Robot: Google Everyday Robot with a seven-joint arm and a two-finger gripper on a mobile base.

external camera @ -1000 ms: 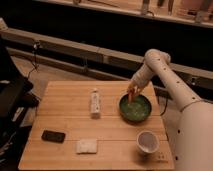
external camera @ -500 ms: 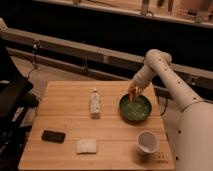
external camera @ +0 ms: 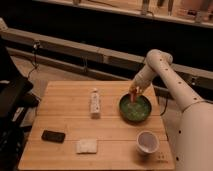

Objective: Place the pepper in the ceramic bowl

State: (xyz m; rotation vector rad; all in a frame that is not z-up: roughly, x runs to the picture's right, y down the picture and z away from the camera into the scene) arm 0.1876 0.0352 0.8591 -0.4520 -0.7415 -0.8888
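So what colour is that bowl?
The ceramic bowl is dark green, lighter green inside, per the camera view; the gripper holds the pepper over its far rim.

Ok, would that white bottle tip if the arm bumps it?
No: the bottle looks long and narrow, lying on its side, so a push won't topple it; it may roll. The gripper hangs over the ceramic bowl.

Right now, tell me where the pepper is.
In the camera view, the gripper holds the pepper above the ceramic bowl, near its far rim, right of the white bottle.
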